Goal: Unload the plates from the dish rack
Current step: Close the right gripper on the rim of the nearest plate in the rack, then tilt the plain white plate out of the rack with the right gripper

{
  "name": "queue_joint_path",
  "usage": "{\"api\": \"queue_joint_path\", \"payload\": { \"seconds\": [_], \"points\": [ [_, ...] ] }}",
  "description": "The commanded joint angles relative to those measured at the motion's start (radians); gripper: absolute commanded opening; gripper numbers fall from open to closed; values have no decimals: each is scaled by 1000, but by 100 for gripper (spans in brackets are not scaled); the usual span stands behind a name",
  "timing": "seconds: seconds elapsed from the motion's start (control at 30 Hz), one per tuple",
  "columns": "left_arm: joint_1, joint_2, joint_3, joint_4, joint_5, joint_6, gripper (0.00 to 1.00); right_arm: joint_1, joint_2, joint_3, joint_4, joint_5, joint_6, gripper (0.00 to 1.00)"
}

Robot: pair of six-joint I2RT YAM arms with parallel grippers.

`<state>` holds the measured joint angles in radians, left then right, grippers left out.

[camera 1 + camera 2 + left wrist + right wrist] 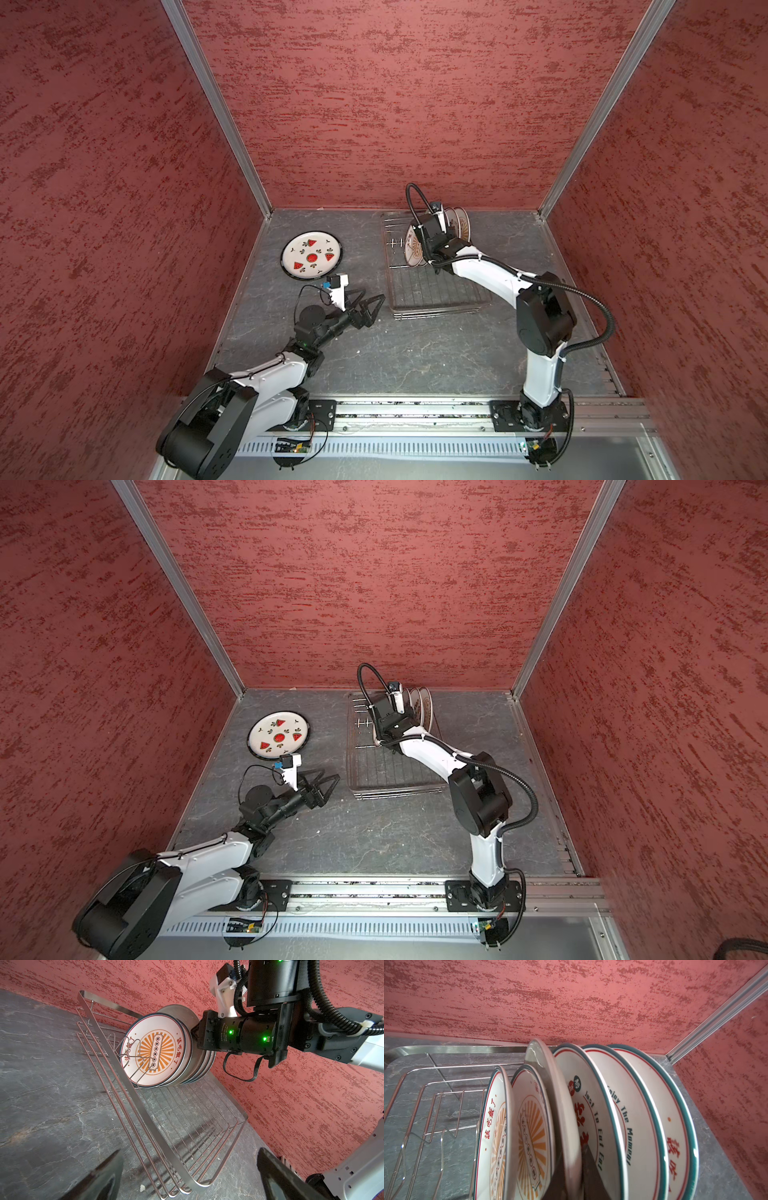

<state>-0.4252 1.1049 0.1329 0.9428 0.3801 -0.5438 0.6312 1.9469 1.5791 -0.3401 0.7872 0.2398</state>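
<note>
Plates point(162, 1051) in mid-unloading: six on edge in the dish rack point(436, 291), one out on the surface point(415, 365).

Hazards, as I judge them. The grey plate point(548, 1076) in my right claw point(572, 1167) stands taller than its neighbours and is wedged between them. A lift that is not straight would drag or tip the sunburst plates point(529, 1126) on one side or the lettered plates point(593, 1118) on the other. My hold is a narrow pinch at the rim, so the plate could swing or slip once its weight leaves the wires.

Layout, near to far.
(a) My left claw point(370, 299) hovers over the surface just beside the rack's near left corner, jaws spread fully wide, holding nothing. The racked plates are well apart from it.
(b) The rack's near stretch carries no plate.
(c) At the rack's far end, close to the surface's far edge, the row stands packed: two sunburst plates, the grey plate, three lettered plates. My right claw sits over this row, jaws closed tight on the grey plate's rim, one finger against each face.
(d) The watermelon plate point(311, 257) lies flat toward the far left corner of the surface, well apart from the rack.
</note>
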Motion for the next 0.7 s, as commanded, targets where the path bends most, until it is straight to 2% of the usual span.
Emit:
{"api": "queue_joint_path", "payload": {
  "seconds": [0.0,0.47,0.67],
  "points": [
    [6,-8,-8,30,-4,-7,100,10,2,66,-7,77,-26,4],
    [6,-33,-14,28,25,-21,99,23,-86,36,102,86,-106,2],
    [6,-72,-15,-18,-1,-7,99,35,-124,36,101,119,-127,2]
  ]
}}
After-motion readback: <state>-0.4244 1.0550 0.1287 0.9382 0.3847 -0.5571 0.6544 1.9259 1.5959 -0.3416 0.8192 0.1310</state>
